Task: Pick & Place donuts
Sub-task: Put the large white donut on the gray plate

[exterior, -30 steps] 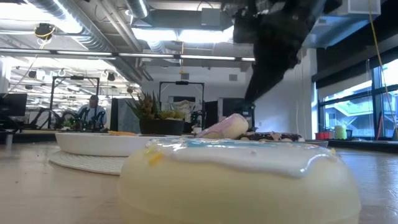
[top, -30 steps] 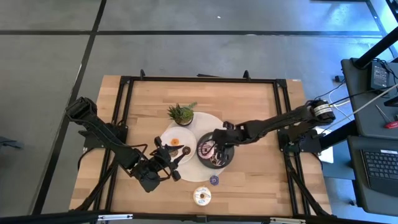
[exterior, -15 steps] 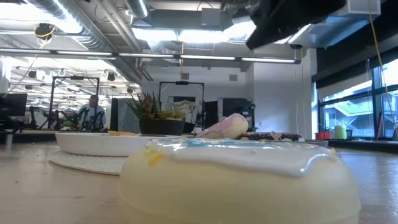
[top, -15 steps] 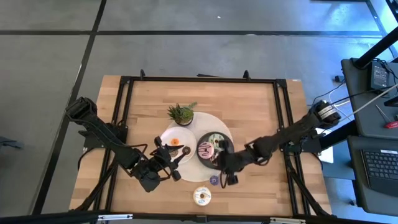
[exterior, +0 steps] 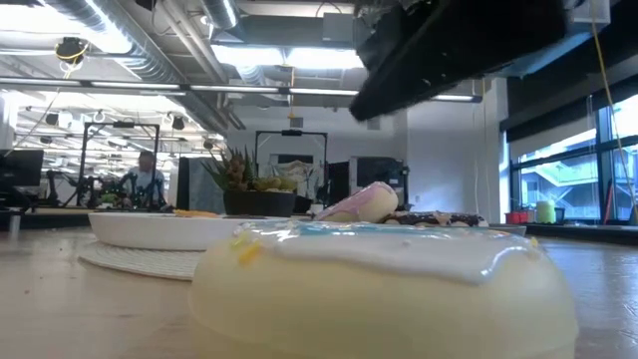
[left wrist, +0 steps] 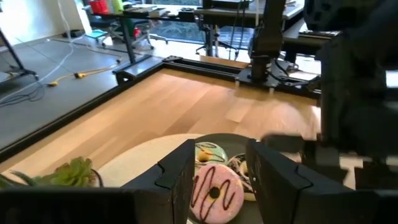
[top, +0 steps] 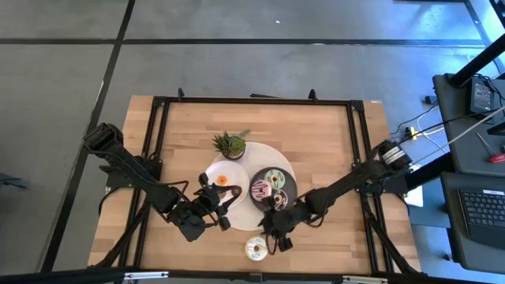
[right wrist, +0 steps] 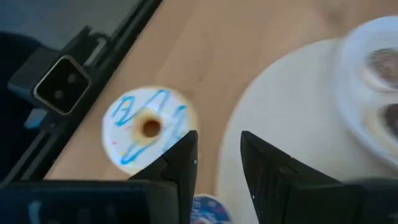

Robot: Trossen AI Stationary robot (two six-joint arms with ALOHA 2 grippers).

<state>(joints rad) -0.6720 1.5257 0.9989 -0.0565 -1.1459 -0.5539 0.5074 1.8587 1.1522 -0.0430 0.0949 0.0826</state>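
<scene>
White-iced donut (top: 255, 249) with blue squiggles lies flat on wooden table (top: 316, 134), at 6 o'clock from dark plate (top: 288, 192), hole up; round, no long axis. Looks light, rigid, glossy icing maybe slippery; best pinched across rim. Right gripper (top: 274, 237) hovers just beside it at 1 o'clock, fingers (right wrist: 180, 163) parted narrowly, empty. Left gripper (top: 222, 202) waits over white plate (top: 211, 171), likewise partly open, empty.

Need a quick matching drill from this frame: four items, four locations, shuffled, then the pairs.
Items
1. white donut
2. pink donut
3. orange mini donut
4. potted plant

Places
A. on the white plate
B. on the dark plate
C. on bare wood at the table's near edge
D. behind the plates, toward the far side

Pairs: 1-C, 2-B, 3-A, 4-D
</scene>
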